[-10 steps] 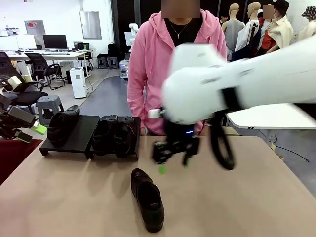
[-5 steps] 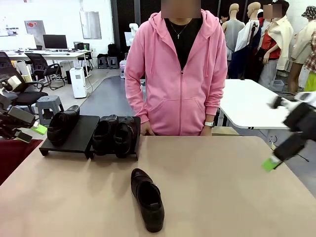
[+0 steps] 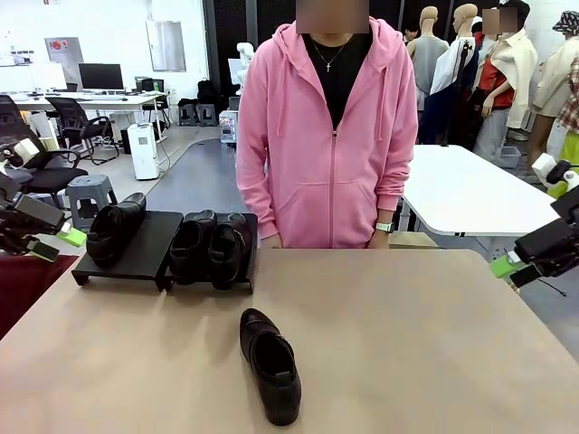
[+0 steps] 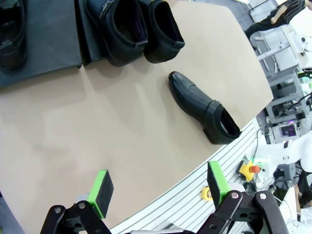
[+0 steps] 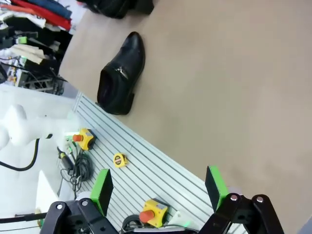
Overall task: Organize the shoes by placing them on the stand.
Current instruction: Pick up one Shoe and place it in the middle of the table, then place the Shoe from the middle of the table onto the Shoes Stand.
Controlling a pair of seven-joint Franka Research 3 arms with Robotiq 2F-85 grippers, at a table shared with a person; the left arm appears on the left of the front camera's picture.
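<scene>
On the table, near edge, centre: one loose shoe point(image 3: 270, 364) lies flat, well apart from the stand point(image 3: 145, 249).
Shoe axis: long axis runs roughly 11 to 5 o'clock in the front view, toe toward the person, heel opening toward the robot.
Stand: at 10 o'clock from the loose shoe; three shoes sit on it, one at its left end point(image 3: 115, 228), two side by side at its right end point(image 3: 213, 246); a free gap between them.
Left gripper point(image 3: 50, 239): at 9 o'clock, off the table edge, jaws spread, holding nothing.
Right gripper point(image 3: 516, 264): at 3 o'clock, jaws spread, empty.
Nearer arm: judged the left, though neither is close.
Person point(image 3: 327, 136): standing at 12 o'clock, hands at the far edge.
</scene>
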